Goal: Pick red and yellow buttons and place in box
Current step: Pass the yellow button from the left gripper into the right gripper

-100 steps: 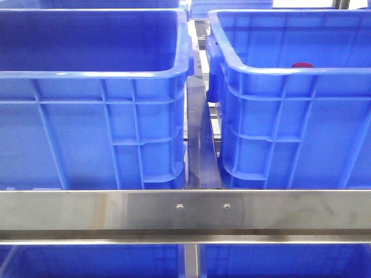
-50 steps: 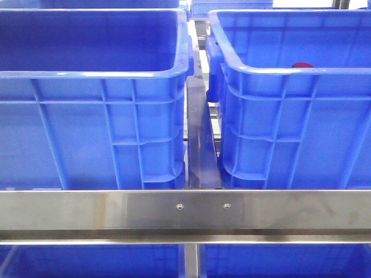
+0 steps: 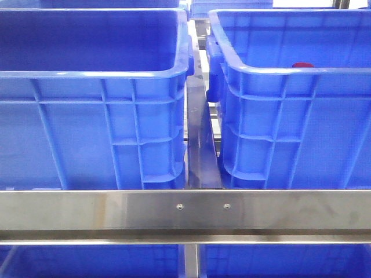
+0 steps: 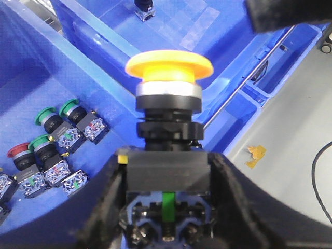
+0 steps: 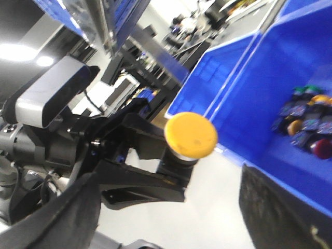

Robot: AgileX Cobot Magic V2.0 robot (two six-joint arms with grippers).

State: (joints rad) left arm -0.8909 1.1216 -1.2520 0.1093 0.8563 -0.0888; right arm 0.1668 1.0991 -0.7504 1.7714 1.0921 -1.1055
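Observation:
My left gripper (image 4: 167, 174) is shut on the black body of the yellow button (image 4: 168, 67) and holds it up in the air, cap upward. The right wrist view shows the same yellow button (image 5: 191, 135) in the left gripper (image 5: 174, 167). My right gripper (image 5: 171, 207) is open and empty, facing it. A red button (image 4: 17, 150) lies among green ones in a blue crate (image 4: 78, 23) below. In the front view a red button top (image 3: 302, 65) peeks over the rim of the right blue crate (image 3: 290, 72). No gripper shows in the front view.
The left blue crate (image 3: 93, 74) stands beside the right one, with a metal rail (image 3: 185, 208) across the front. The crate in the right wrist view (image 5: 244, 78) holds several mixed buttons (image 5: 306, 116). Grey floor with a tape scrap (image 4: 256, 153) lies below the left gripper.

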